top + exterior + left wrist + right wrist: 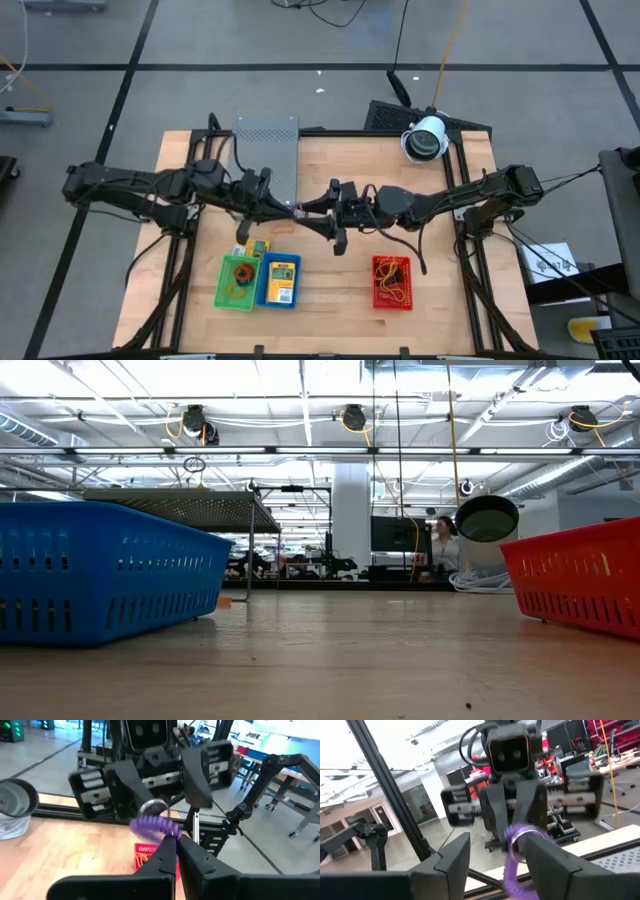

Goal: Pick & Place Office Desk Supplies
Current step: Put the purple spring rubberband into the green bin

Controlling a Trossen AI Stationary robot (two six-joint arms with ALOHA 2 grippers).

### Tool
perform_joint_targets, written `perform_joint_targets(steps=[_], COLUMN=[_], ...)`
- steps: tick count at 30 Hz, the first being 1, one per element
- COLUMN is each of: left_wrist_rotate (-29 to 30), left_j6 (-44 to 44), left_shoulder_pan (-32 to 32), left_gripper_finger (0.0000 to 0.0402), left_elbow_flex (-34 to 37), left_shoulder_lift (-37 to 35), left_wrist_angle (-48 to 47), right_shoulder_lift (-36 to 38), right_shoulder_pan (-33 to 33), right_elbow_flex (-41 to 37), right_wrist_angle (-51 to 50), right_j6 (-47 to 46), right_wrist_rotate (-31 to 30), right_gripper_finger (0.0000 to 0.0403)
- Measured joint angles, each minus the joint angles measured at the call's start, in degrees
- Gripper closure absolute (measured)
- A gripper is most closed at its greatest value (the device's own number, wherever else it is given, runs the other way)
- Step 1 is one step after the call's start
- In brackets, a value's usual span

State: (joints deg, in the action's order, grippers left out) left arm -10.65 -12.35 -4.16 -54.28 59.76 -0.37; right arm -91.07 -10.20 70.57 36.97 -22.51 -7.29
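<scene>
My left gripper (290, 208) and right gripper (318, 208) meet tip to tip above the middle of the table. The left gripper (176, 837) is shut on a purple coiled loop (150, 825) that carries a small metal ring (152, 807). The right gripper (500, 842) is open, with one finger on either side of the loop (512, 862); I cannot tell whether it touches it. A yellow packet (282, 277) lies in the blue bin (266, 290). Rubber bands lie in the green bin (222, 283) and the red bin (377, 285). My left gripper pinches the purple loop between its two fingers, at the loop's end (169, 831) beside the fingertips. The fingers come roughly level from the table's left. The loop is lifted clear of the table, and in the right wrist view it hangs below the fingers (527, 812).
The grey perforated box (267, 150) stands on legs at the far side, just behind the left arm. A white round device (425, 138) sits at the far right. Another yellow packet (255, 247) lies by the green bin. The three bins line the near side.
</scene>
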Motion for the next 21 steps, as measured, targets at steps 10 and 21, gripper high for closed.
perform_joint_targets(steps=[10,21], left_wrist_rotate=[2.2,-0.5], left_j6=[-0.6,-9.3], left_shoulder_pan=[0.0,-0.7], left_gripper_finger=[0.0397,0.0397], left_elbow_flex=[0.0,0.0], left_shoulder_lift=[-7.7,-15.3], left_wrist_angle=[-9.2,-32.8], right_shoulder_lift=[0.0,0.0], right_shoulder_pan=[0.0,0.0], right_elbow_flex=[0.0,0.0], right_wrist_angle=[-1.0,-1.1], right_j6=[0.5,0.7], right_wrist_rotate=[0.0,-0.1], right_gripper_finger=[0.0212,0.0211])
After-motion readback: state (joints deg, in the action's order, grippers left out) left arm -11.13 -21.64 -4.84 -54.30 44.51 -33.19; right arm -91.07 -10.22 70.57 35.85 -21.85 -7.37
